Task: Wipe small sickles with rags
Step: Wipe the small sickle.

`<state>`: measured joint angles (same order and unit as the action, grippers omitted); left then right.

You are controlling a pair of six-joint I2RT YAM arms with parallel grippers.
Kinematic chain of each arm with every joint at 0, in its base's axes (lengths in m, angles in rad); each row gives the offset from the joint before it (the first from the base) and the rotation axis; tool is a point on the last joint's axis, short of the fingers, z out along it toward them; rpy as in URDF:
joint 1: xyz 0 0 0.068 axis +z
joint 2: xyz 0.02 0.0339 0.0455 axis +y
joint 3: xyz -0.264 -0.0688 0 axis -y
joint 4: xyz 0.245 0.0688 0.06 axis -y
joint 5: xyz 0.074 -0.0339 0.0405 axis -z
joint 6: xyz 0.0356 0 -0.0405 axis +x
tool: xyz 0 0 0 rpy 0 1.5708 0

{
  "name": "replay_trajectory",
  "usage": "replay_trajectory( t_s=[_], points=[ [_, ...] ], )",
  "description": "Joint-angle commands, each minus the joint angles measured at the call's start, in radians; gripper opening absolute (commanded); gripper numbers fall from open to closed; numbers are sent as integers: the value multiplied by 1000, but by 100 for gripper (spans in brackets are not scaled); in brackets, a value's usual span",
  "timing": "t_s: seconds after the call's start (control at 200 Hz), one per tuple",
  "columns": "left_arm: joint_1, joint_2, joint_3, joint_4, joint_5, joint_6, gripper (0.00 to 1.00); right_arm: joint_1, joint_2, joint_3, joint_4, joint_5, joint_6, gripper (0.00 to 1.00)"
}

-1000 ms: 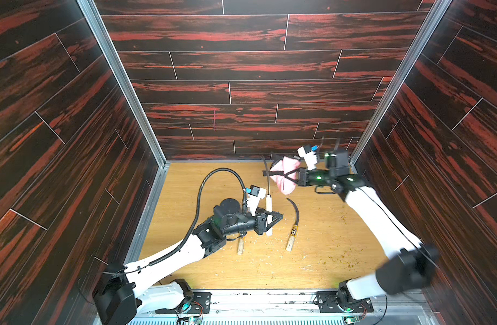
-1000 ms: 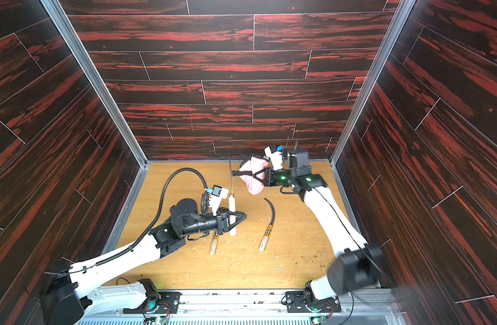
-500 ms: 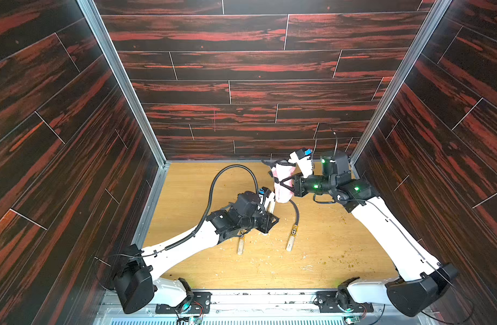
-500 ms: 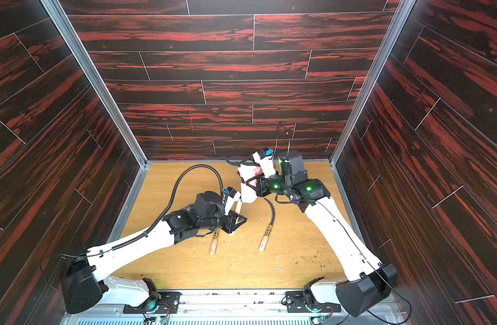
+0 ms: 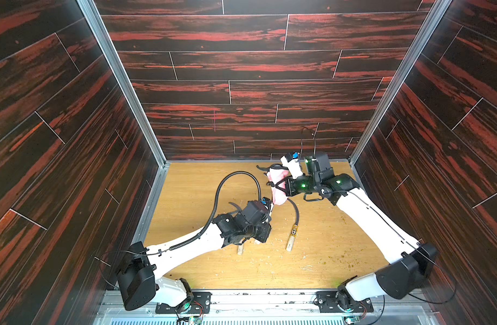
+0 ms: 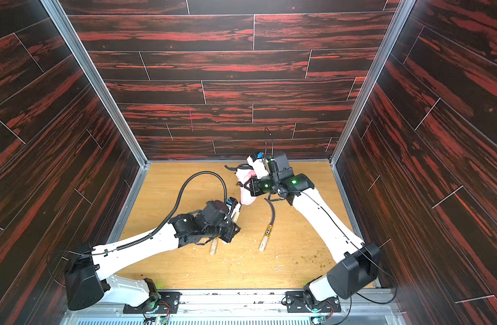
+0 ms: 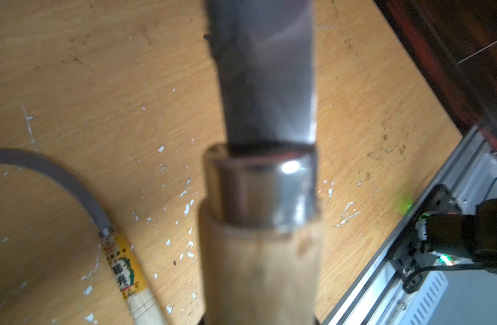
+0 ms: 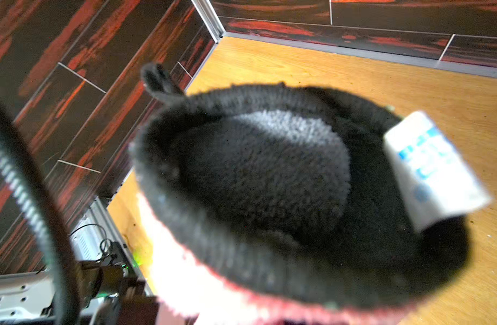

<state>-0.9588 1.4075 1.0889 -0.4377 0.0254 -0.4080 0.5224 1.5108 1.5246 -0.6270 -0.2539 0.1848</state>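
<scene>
The right gripper (image 6: pixel 246 187) is clamped on a pink rag (image 6: pixel 246 197). The rag bunches above the jaws and hangs below them, and a thin black loop (image 6: pixel 230 168) sticks out from its upper end. The left gripper (image 6: pixel 234 225) is closed on the pale handle of a raised sickle (image 6: pixel 236 216). The handle reaches from those jaws up to the rag's lower edge, and the metal blade extends from its end. A second sickle (image 6: pixel 268 232) lies on the wooden floor (image 6: pixel 298 225) below the right jaws, its dark curved blade pointing toward them. A third handle (image 6: pixel 213 248) pokes out beneath the left arm, just behind its jaws.
</scene>
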Motion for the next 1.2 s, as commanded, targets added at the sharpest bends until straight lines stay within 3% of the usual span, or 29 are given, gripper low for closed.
replay_trajectory(
  t_s=[0.0,0.301,0.782,1.057,1.192],
  points=[
    [-88,-11,70,69,0,141,0,7,79,39,16,21,-11,0],
    [-167,-1,94,36,-95,187,0,-18,200,124,13,-17,-15,0],
    [-187,-19,61,50,-90,179,0,-132,420,308,75,-85,36,0],
    [-184,-12,-9,85,-170,108,0,-170,285,289,62,18,13,0],
    [-164,-30,-55,140,-143,65,0,-182,173,218,68,87,19,0]
  ],
)
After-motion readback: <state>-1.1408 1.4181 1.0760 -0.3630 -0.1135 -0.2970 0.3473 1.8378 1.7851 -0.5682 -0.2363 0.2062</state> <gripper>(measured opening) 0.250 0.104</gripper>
